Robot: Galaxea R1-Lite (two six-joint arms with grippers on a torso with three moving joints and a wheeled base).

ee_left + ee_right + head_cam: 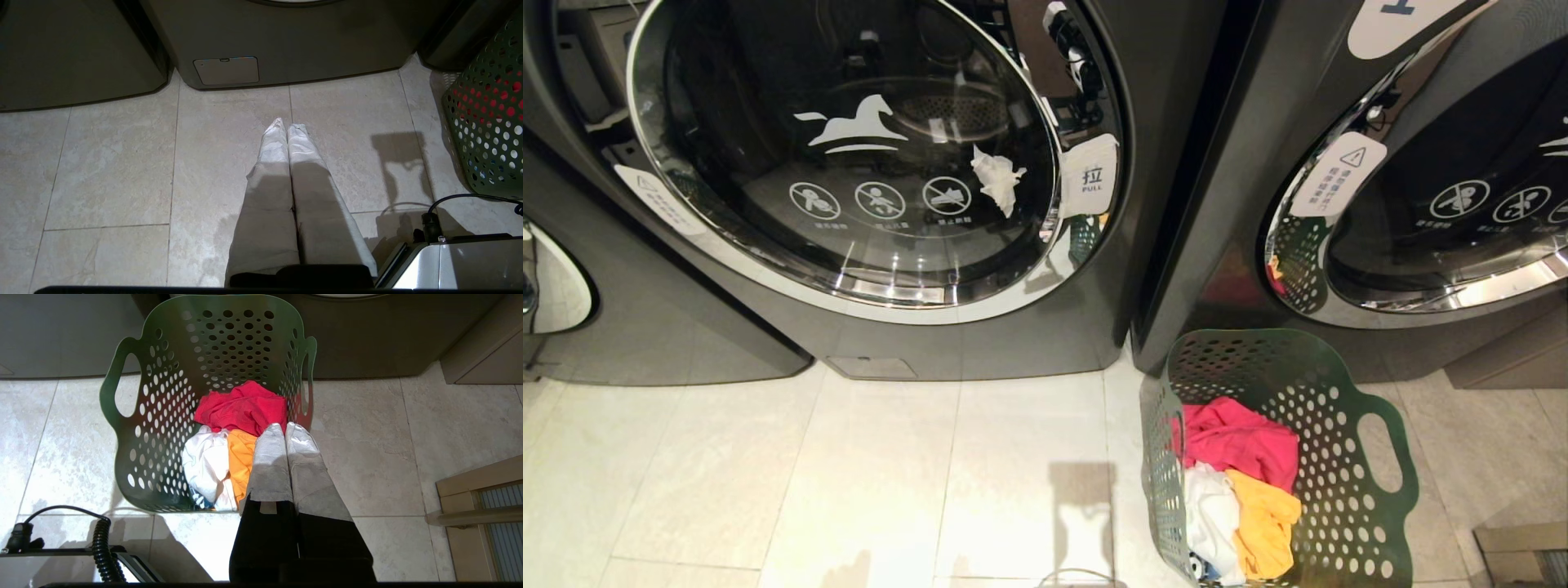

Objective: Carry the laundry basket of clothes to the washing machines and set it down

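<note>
Washing machines (874,163) fill the far side of the head view, three dark grey front-loaders with round glass doors, and a scrap of white tissue (996,178) clings to the middle door. Below them on the left, the left gripper (287,126) hangs over bare floor tiles (122,163) with its wrapped fingers pressed together and nothing between them. Further right, the laundry basket (1372,457) stands upright on the floor just in front of the gap between the middle and right-hand machines, its far rim close to the right-hand machine's base. The clothes (1237,482) lie heaped inside it, pink-red toward the machines, white and yellow-orange nearer the robot. The right gripper (286,430) hovers above the basket's near rim, its fingers likewise closed on nothing and clear of both oval handles. Judging by this, the basket already sits at the machines, so the set-down looks complete; if anything is left, it calls only for keeping both arms clear and not knocking the basket
</note>
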